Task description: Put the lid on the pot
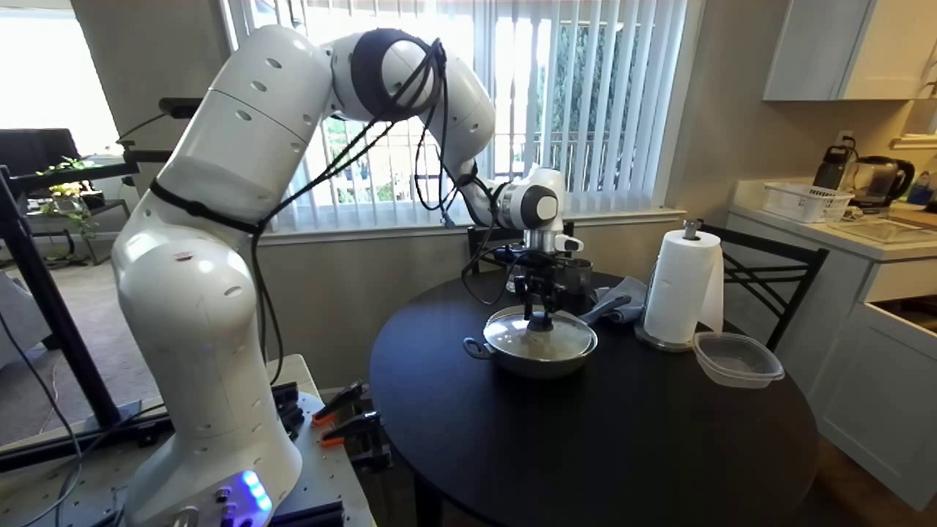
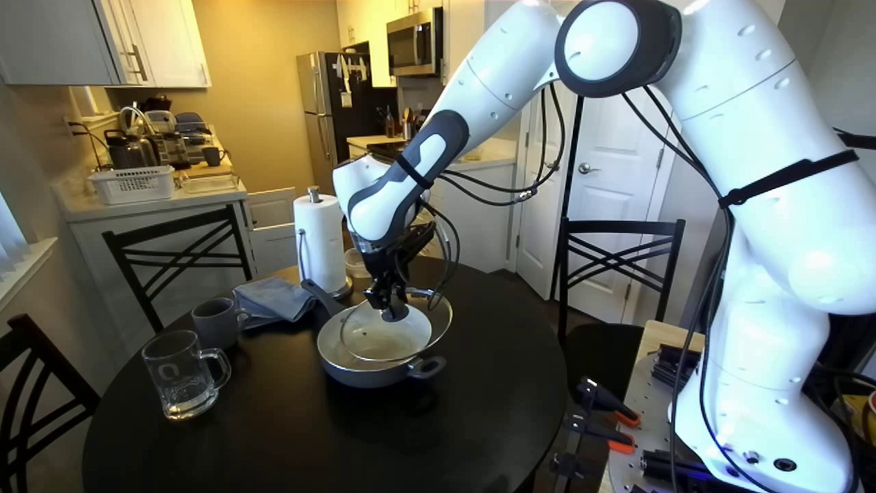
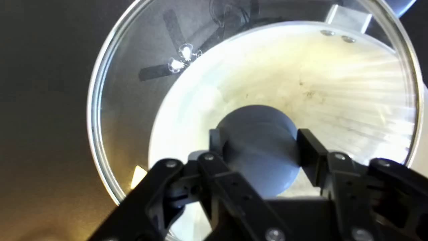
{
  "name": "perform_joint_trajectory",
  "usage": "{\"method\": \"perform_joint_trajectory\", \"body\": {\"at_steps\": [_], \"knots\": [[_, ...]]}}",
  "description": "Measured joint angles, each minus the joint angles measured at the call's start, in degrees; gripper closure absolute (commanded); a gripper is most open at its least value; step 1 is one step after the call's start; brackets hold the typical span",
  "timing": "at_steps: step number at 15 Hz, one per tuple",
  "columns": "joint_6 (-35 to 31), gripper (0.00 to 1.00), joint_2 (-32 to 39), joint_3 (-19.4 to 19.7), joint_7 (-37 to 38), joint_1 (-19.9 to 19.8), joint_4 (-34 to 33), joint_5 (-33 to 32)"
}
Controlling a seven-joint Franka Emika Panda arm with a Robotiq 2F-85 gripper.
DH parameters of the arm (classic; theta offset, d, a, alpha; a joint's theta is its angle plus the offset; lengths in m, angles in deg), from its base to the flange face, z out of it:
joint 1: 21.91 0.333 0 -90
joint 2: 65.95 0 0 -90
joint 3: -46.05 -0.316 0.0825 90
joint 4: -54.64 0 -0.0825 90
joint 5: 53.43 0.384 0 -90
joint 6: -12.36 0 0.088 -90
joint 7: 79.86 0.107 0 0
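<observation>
Gripper (image 3: pixel 258 144) was clamped on the knob (image 3: pixel 262 162) of the lid (image 1: pixel 540 344), likely to leave its rim (image 3: pixel 94 120) free for seating, the lid off-centre over the pot (image 2: pixel 364 378), contact unclear.

The shallow grey pot (image 2: pixel 363 376), pale inside, sits upright well in from the round edge of the table (image 1: pixel 644 446), its long handle and small loop handle on opposite sides. The metal-rimmed glass lid (image 1: pixel 542 342) is gripped by its dark knob (image 3: pixel 259 144), off-centre over the pot; whether they touch is unclear.
</observation>
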Motion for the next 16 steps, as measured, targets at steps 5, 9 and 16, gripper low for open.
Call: {"method": "perform_joint_trajectory", "body": {"at_steps": [5, 9, 16], "knots": [[0.0, 0.68, 3.3, -1.0, -0.1, 1.7, -3.9, -0.2], [0.0, 0.68, 4.2, -1.1, -0.1, 2.7, -5.3, -0.2], [-0.4, 0.68, 4.3, -1.1, -0.1, 3.2, -5.3, -0.2]]}}
